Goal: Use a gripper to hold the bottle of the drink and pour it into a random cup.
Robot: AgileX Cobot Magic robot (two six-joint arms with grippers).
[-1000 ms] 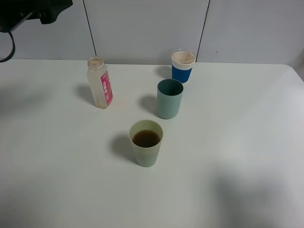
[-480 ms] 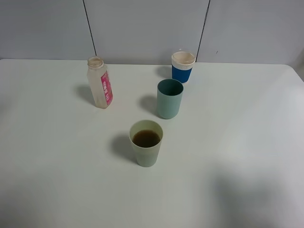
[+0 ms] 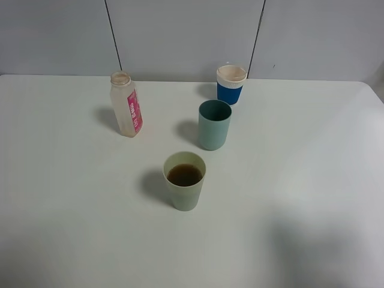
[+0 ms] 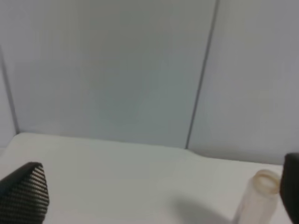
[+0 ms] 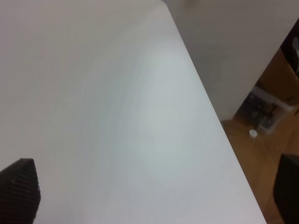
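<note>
The left gripper [image 4: 154, 196] is seen only in its wrist view, as two dark fingertips at opposite edges of the picture; the jaws stand wide apart and nothing is held between them. It is absent from the high view, so it is judged to be well clear of the work area. The right gripper [image 5: 154, 196] is likewise spread and empty, over a bare corner of the table [image 5: 117, 116], away from everything.

The bottle [image 3: 126, 112] stands upright and capless on the table, left of the cups and apart from them; it looks almost empty. Its neck [image 4: 266, 179] shows near one fingertip in the left wrist view. The cup [image 3: 185, 180], pale green and nearest the camera, holds the drink [image 3: 185, 174]. A teal cup [image 3: 214, 124] and a blue cup [image 3: 231, 84] stand behind it; their contents cannot be made out.

The pour is judged done. Little remains to go wrong, but risks can be named:
- The light, near-empty bottle could be tipped by a fingertip if the left arm swings back past it.
- The filled cup could be knocked and spilled by any low sweep across the middle of the table.
- Drips could be left by the open neck if the bottle falls.
</note>
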